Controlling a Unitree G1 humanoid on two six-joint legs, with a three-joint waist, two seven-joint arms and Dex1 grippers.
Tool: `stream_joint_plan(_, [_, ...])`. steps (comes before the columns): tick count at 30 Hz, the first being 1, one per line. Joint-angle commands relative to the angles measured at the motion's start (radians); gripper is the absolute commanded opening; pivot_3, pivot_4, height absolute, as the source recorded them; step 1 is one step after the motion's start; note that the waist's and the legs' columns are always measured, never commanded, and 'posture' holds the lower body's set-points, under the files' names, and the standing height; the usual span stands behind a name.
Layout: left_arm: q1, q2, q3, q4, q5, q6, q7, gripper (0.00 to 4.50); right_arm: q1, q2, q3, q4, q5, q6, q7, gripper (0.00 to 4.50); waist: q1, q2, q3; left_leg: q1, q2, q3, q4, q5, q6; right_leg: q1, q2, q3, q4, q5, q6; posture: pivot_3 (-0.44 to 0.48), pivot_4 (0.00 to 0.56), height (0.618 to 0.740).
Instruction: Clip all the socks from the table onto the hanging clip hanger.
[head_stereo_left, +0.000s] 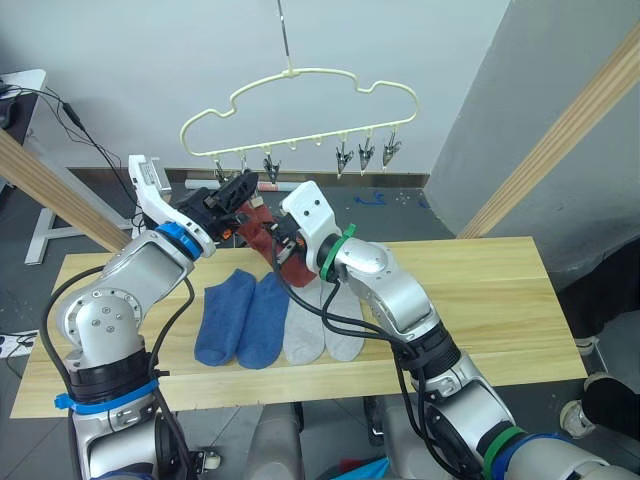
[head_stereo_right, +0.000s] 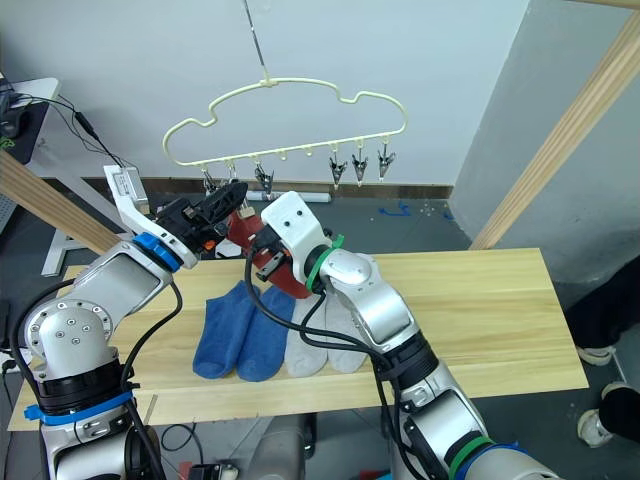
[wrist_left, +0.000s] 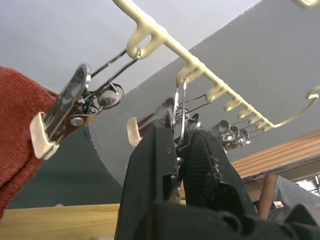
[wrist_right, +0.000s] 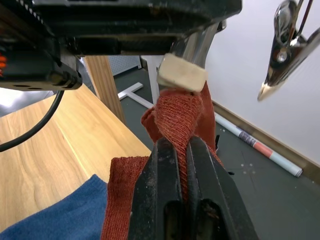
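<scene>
The pale yellow-green clip hanger (head_stereo_left: 300, 75) hangs over the far edge of the table (head_stereo_left: 480, 300), with metal clips (head_stereo_left: 365, 152) along its lower bar. My left gripper (wrist_left: 180, 145) is raised under the hanger's left end, shut on one clip (wrist_left: 180, 107). My right gripper (wrist_right: 181, 145) is just beside it, shut on a rust red sock (wrist_right: 180, 112), whose top edge sits right under a clip's pale pad (wrist_right: 182, 72). The red sock (head_stereo_left: 258, 230) hangs down toward the table. Two blue socks (head_stereo_left: 240, 315) and two light grey socks (head_stereo_left: 322, 328) lie flat side by side on the table.
Slanted pale wooden poles (head_stereo_left: 570, 130) of a frame stand at the right and the left (head_stereo_left: 50, 190). A white tube (head_stereo_left: 200, 183) lies on the floor behind the table. A person's shoe (head_stereo_left: 600, 385) shows beside the table's right end.
</scene>
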Motion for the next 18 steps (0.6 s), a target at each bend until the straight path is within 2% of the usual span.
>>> stream_joint_plan(1, [-0.009, 0.001, 0.017, -0.020, -0.021, -0.018, -0.001, 0.29, -0.024, 0.053, 0.010, -0.018, 0.021, -0.024, -0.003, 0.00, 0.000, 0.000, 0.000, 0.000, 0.000, 0.000, 0.000, 0.000, 0.000, 0.000, 0.000, 0.000, 0.000, 0.000, 0.000, -0.071, 0.339, 0.733])
stream_joint_plan(18, [0.002, -0.010, 0.010, -0.028, -0.029, -0.013, 0.008, 0.29, -0.076, 0.073, -0.008, -0.039, 0.085, -0.036, -0.005, 0.00, 0.000, 0.000, 0.000, 0.000, 0.000, 0.000, 0.000, 0.000, 0.000, 0.000, 0.000, 0.000, 0.000, 0.000, 0.000, -0.073, 0.333, 0.733])
